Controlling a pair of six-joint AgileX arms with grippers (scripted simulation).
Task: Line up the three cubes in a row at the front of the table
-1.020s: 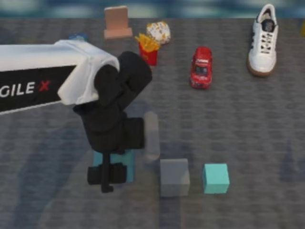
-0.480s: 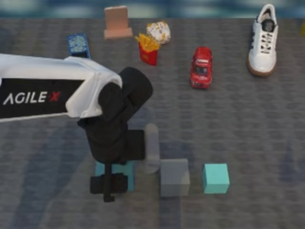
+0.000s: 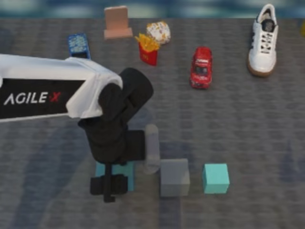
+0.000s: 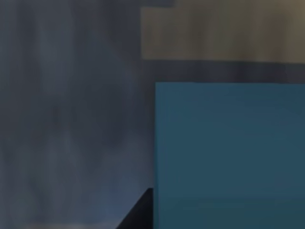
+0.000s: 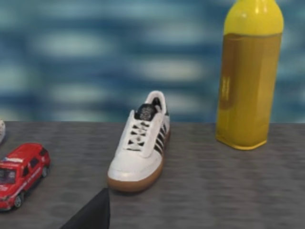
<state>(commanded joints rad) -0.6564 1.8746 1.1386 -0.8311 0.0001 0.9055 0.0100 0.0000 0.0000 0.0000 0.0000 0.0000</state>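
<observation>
Along the near edge of the dark grey woven tabletop (image 3: pixel 248 143), three matte cubes are seen in a row. The large blue-teal cube (image 3: pixel 125 169) lies at the left, largely covered by the left pincer (image 3: pixel 109 185), which sits directly over it; whether that pincer is clenched on the cube or released cannot be told. In the left wrist view the same cube (image 4: pixel 228 152) fills much of the frame, close to the camera. Just right of it the grey cube (image 3: pixel 174 177) is placed, and a little further right, apart from it, the small light turquoise cube (image 3: pixel 215 178).

Further back, a red toy car (image 3: pixel 201 67) is found right of centre. At the far edge, from left to right, are set a blue patterned flat pack (image 3: pixel 76 44), a tan upright block (image 3: pixel 116 22), a red carton of fries (image 3: pixel 148 49), a wrapped burger (image 3: pixel 158 31) and a white sneaker with black stripes (image 3: pixel 264 40). A yellow bottle (image 5: pixel 248 71) is shown beside the sneaker in the right wrist view. Of the right pincer itself only a dark tip is seen, at the bottom edge of that view.
</observation>
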